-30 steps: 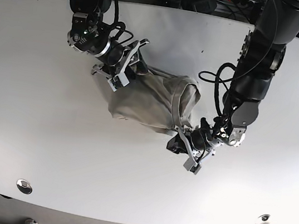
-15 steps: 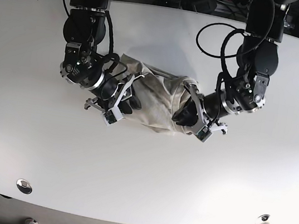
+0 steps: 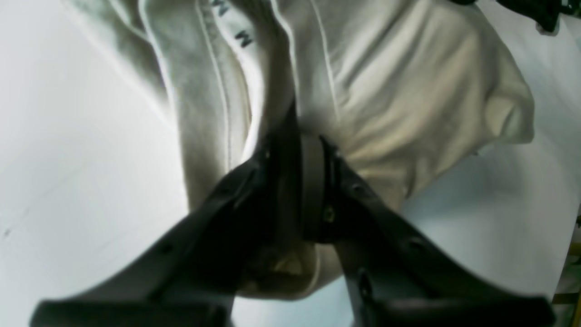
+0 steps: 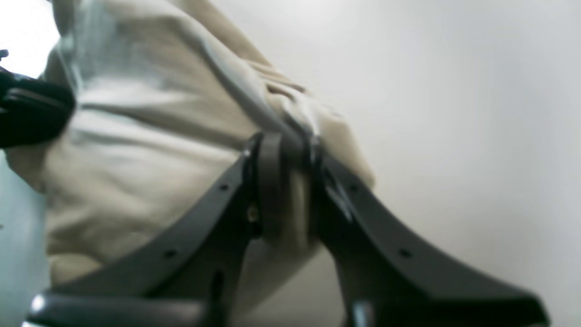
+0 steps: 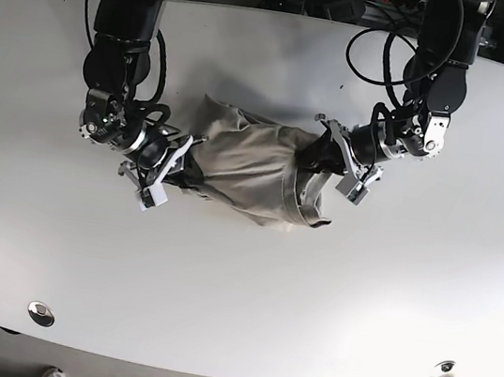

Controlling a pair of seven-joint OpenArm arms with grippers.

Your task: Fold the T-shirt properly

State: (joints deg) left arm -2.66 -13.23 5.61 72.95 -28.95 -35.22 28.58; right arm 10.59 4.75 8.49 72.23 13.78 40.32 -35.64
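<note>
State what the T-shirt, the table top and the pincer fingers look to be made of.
T-shirt: soft beige knit, probably cotton; it wrinkles, and its hems show stitching.
Table: smooth white top, likely laminate, slightly glossy.
Left pincer and right pincer: matte black fingers, probably moulded plastic, with small fasteners; both are clamped on cloth.

T-shirt [image 4: 150, 136] blurred; print lettering [image 3: 236, 27] readable only in part, as an 'M'; the rest unreadable.
</note>
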